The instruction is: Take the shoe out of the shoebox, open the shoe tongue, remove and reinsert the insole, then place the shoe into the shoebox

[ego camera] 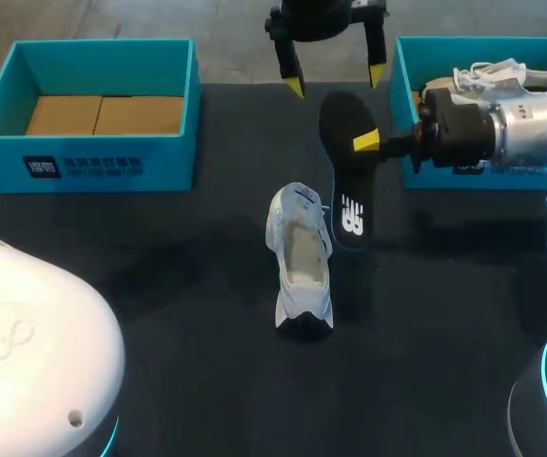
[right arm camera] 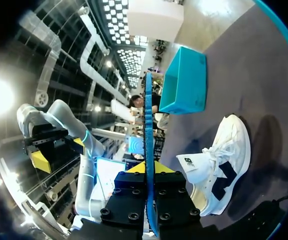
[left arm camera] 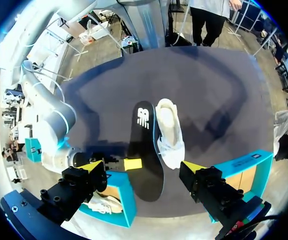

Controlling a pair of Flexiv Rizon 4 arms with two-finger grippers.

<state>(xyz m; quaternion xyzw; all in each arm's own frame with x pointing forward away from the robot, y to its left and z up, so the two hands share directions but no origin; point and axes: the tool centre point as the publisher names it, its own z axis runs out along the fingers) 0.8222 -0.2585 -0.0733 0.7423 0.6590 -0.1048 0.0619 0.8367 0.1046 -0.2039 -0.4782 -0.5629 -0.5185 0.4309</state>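
A white shoe (ego camera: 302,262) stands upright mid-table, its opening facing up; it also shows ahead of my left gripper (left arm camera: 170,132) and beside my right one (right arm camera: 219,165). My right gripper (ego camera: 366,141) is shut on a black insole (ego camera: 347,171) and holds it in the air just right of the shoe. The insole (right arm camera: 148,125) runs edge-on between its fingers. My left gripper (ego camera: 335,81) hangs open above the table's far edge with nothing in it. It looks down on the insole (left arm camera: 146,150).
An empty blue shoebox (ego camera: 92,105) stands at the back left. A second blue shoebox (ego camera: 406,105) at the back right holds another white shoe (ego camera: 487,71). My right arm (ego camera: 501,124) lies across the front of that box.
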